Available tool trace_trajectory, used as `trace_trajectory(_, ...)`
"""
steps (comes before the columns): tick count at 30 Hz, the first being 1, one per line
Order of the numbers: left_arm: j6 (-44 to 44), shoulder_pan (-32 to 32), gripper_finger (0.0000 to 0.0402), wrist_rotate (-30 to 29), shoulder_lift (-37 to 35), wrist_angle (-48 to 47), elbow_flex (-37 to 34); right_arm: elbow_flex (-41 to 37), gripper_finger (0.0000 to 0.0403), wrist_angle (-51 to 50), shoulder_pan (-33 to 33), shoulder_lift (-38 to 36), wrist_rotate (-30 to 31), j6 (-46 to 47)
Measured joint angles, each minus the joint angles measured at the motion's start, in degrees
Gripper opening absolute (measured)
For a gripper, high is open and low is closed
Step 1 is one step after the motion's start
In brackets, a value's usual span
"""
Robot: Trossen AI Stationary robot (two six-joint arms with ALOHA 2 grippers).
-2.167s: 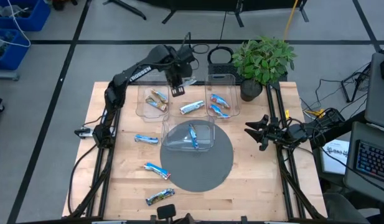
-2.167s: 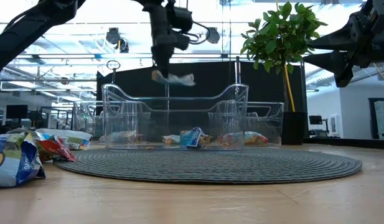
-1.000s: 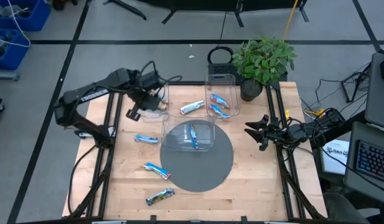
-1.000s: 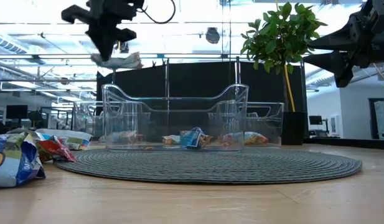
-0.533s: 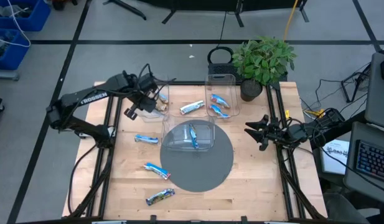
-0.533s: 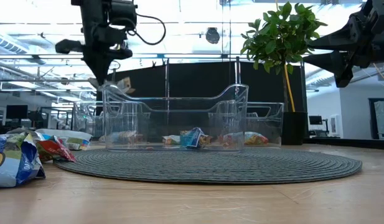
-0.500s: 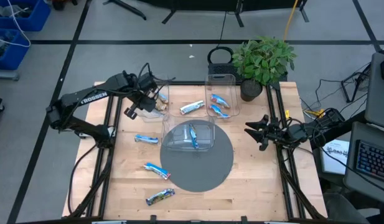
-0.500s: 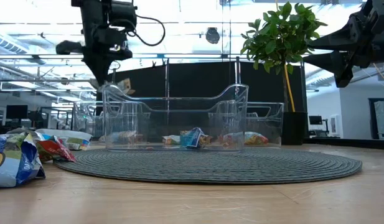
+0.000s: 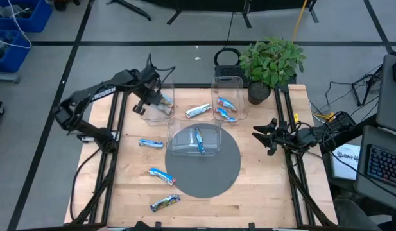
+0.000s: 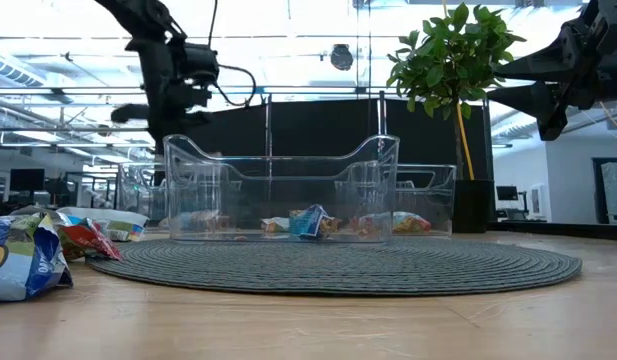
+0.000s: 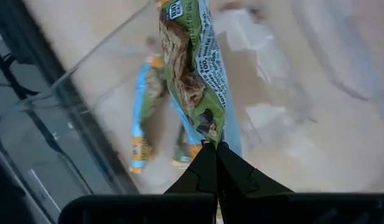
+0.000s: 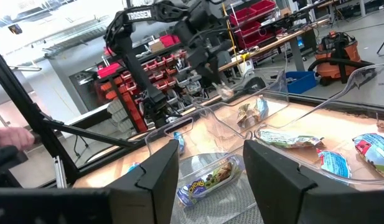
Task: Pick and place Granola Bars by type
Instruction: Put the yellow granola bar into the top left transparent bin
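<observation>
Overhead, left gripper (image 9: 148,97) over the far-left clear bin (image 9: 158,113), fingers pinched tight on the end of a green-wrapped granola bar (image 11: 193,74) hanging above the bin floor. Inside that bin, under the held bar, two tan bars with blue trim (image 11: 140,124) lying on the bottom. Right gripper (image 9: 267,136) parked at the table's right edge, above the wood, jaws parted and holding nothing.

Elsewhere on the table: a silvery-blue bar (image 9: 198,111) on bare wood between the far-left bin and the far-right bin (image 9: 228,82); two bright blue bars with red marks (image 9: 225,108) in the far-right bin; one blue bar (image 9: 199,138) in the near bin (image 9: 177,146), which sits on the round grey mat (image 9: 226,173). Three more bars loose on the wood at the left: a blue one (image 9: 150,143) beside the near bin, another blue one (image 9: 161,174) just off the mat's edge, and a green-and-blue one (image 9: 165,203) nearest the front edge. Potted plant (image 9: 271,63) at the far right corner.
</observation>
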Motion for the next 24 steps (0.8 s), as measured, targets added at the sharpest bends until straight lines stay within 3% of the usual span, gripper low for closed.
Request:
trace_trajectory(5,-0.94,1.06,0.0000,3.27,3.19,1.11,-0.19,0.00,0.0171,-0.01,0.02,0.01,-0.02,0.00)
trace_trajectory(15,-0.48,1.06,0.0000,3.03,6.08,0.80,-0.37,-0.01,0.0171,0.01,0.01,0.00,-0.01,0.00)
trace_trajectory(24,-1.13,1.10,0.0000,3.05,6.29,7.04,-8.75,-0.02,0.0171,0.01,0.01,-0.01,0.01,-0.01)
